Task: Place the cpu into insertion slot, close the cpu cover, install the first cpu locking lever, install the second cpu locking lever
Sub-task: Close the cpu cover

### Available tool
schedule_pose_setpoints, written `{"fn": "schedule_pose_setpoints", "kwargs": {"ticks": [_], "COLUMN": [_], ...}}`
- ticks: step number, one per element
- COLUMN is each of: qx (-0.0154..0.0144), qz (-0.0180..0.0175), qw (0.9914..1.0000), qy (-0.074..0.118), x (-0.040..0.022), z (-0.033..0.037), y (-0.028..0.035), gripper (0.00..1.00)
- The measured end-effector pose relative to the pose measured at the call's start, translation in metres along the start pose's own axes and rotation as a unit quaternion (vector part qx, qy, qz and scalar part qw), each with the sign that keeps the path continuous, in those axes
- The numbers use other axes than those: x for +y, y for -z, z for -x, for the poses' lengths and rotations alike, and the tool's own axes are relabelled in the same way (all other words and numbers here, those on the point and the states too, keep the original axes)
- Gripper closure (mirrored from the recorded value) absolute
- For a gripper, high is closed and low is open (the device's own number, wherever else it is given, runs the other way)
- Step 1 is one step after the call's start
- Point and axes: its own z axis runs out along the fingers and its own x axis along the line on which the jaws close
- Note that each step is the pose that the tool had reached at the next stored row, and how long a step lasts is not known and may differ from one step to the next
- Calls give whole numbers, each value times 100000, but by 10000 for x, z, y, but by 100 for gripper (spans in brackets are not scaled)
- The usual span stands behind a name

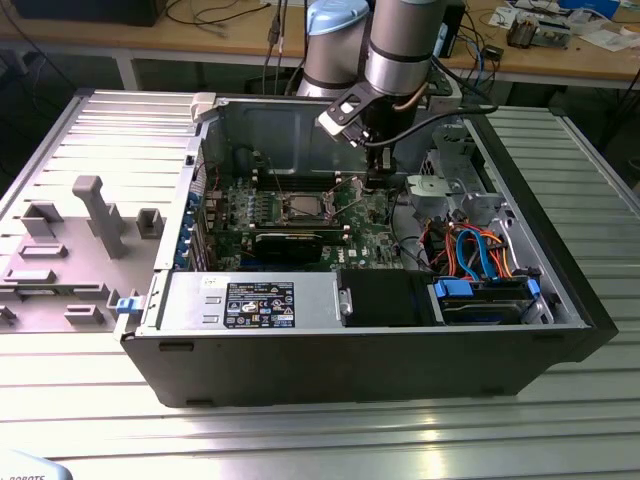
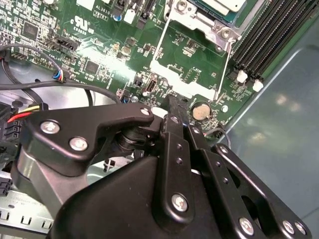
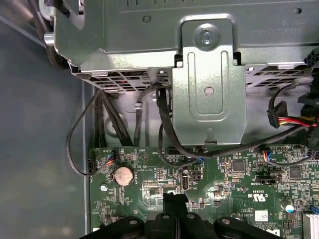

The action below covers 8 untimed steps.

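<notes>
Table: the ribbed metal table (image 1: pixel 300 440) carried the open computer case (image 1: pixel 350 365), which lay on its side.
Motherboard: the green motherboard (image 1: pixel 365 222) lay flat inside the case, with the arm reaching down into it.
Gripper: in the exterior view the gripper (image 1: pixel 374 178) hung low over the board, on the exterior view's right of the insertion slot (image 1: pixel 300 207). It was near the slot but not touching it.
Jaws: in the second wrist view they looked pressed together, narrowing to one black tip, with nothing visible between them.
Tip position: in both wrist views the tip stood just beside the coin battery (image 2: pixel 201 110), at the board's edge nearest the metal drive bracket (image 3: pixel 209 84).
Cpu cover: the second wrist view showed the cpu cover (image 2: pixel 199 22) as a silvery frame lying around the socket, beside the black memory slots (image 2: pixel 269 35). It appeared to be down, though the picture's edge cut it off.
Cpu: a pale flat plate inside that frame was most likely the cpu (image 2: pixel 224 4), already seated in the slot.
Progress: placing the chip seemed done, and closing the cover probably was too.
Levers: I could not tell whether either locking lever was latched, so both steps counted as open.
</notes>
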Motion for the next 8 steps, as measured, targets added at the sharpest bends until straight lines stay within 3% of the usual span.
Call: {"fn": "schedule_pose_setpoints", "kwargs": {"ticks": [2, 4, 6, 8], "qx": [3, -652, -1030, -1051], "qz": [1, 23, 27, 25], "qw": [100000, 99998, 99995, 99994], "qy": [5, 17, 23, 22], "x": [1, 5, 4, -1], "z": [0, -18, -24, -26], "y": [0, -16, -52, -62], "gripper": [89, 89, 89, 89]}}
